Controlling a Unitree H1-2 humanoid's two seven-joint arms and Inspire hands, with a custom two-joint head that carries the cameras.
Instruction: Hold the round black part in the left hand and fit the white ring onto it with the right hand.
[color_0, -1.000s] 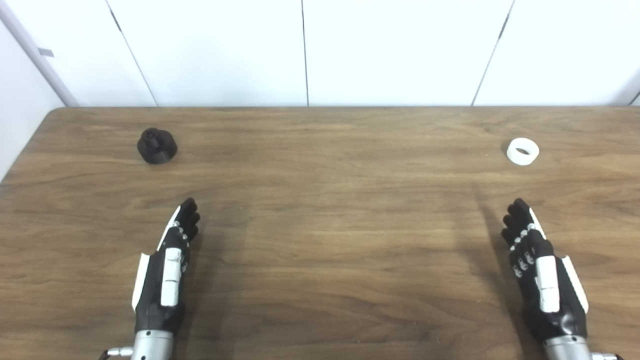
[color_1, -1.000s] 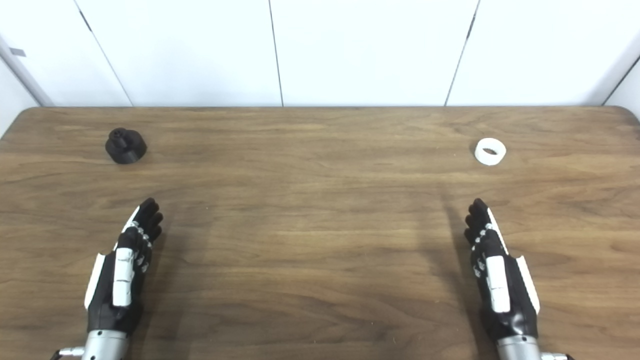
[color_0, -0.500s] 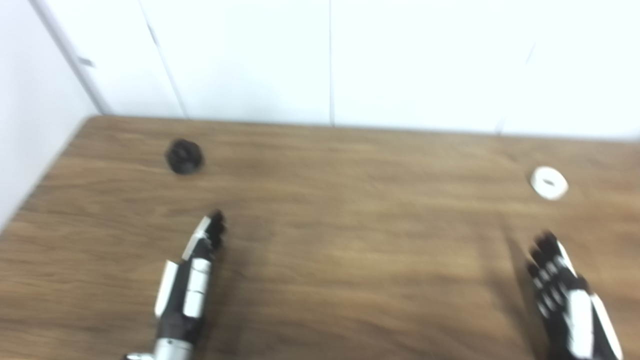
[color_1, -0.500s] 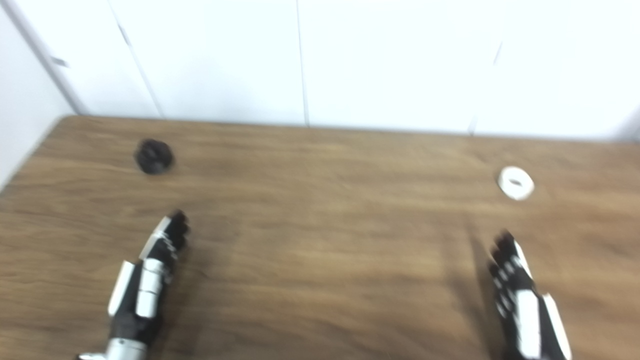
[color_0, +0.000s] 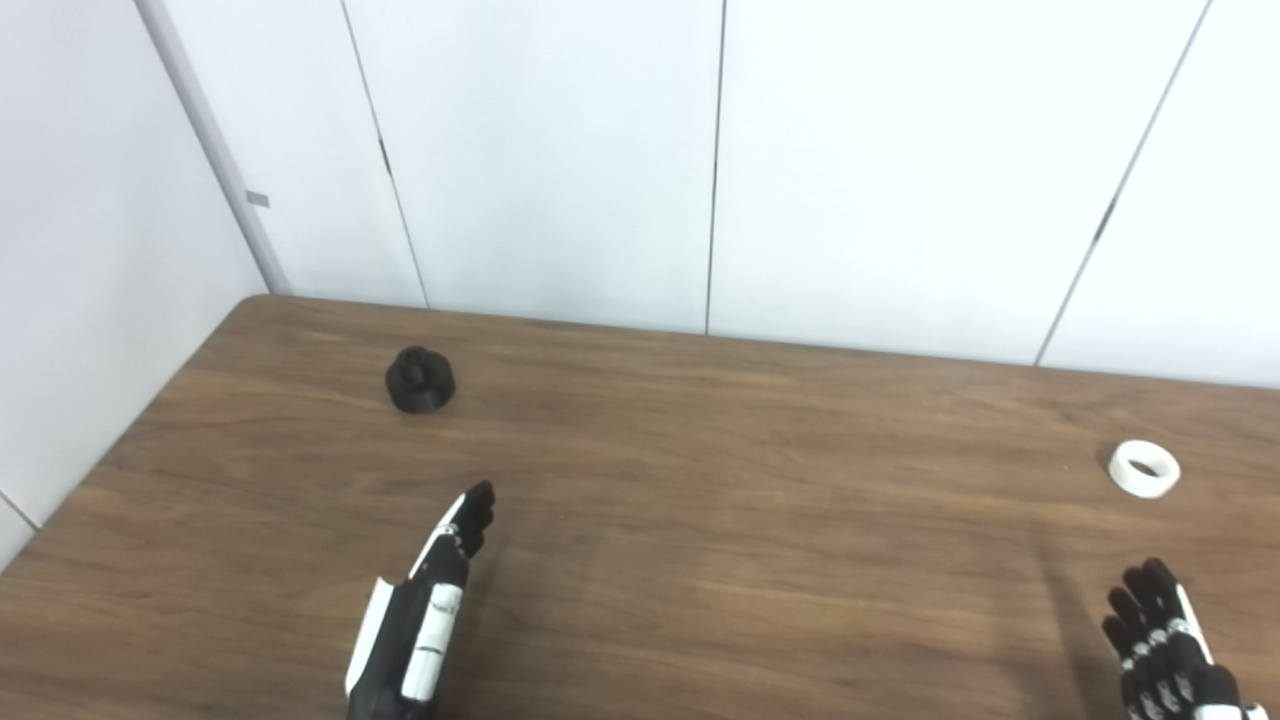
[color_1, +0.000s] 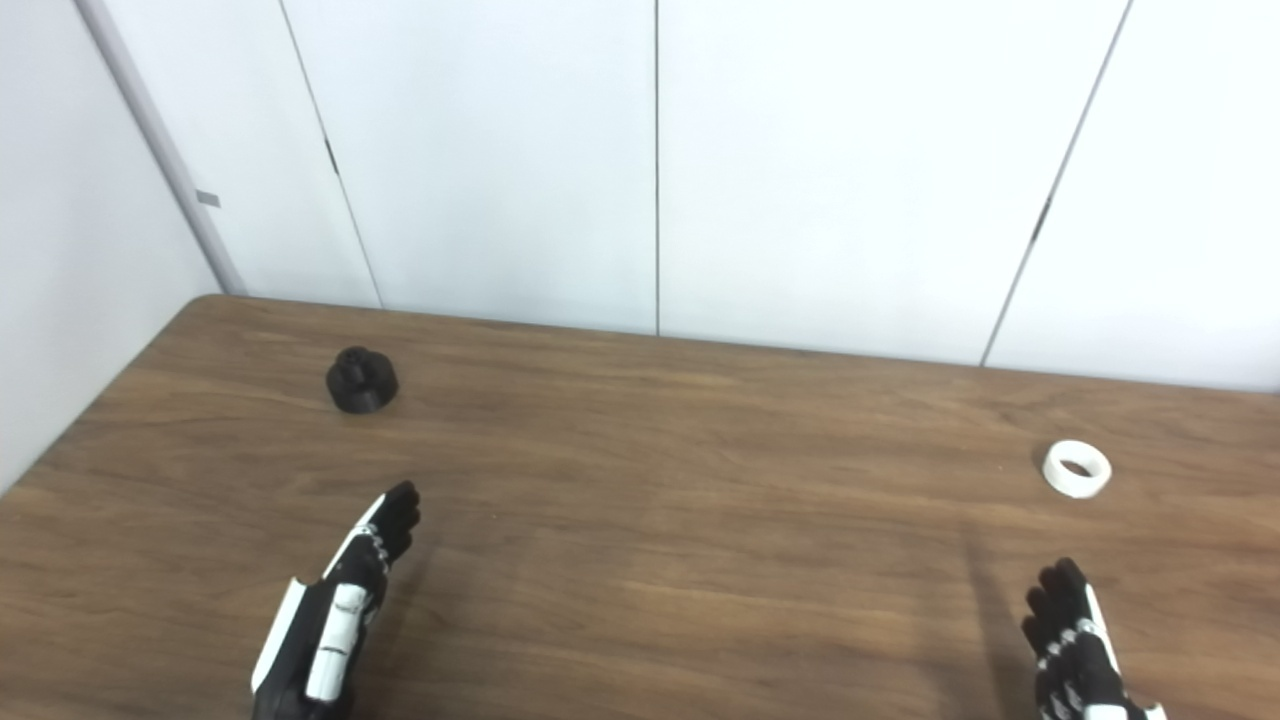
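Here, both hands (color_0: 425, 620) (color_1: 1075, 650) empty; ring (color_1: 1077, 468) untouched.

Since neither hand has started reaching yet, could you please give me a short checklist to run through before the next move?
1. Round black part standing free on the table: ok.
2. White ring lying flat, hole up: ok.
3. Left hand open, holding nothing: ok.
4. Right hand open, partly cut off by the frame: ok.
5. Bare table between each hand and its part: ok.
6. Ring size matches the black part: cannot tell.
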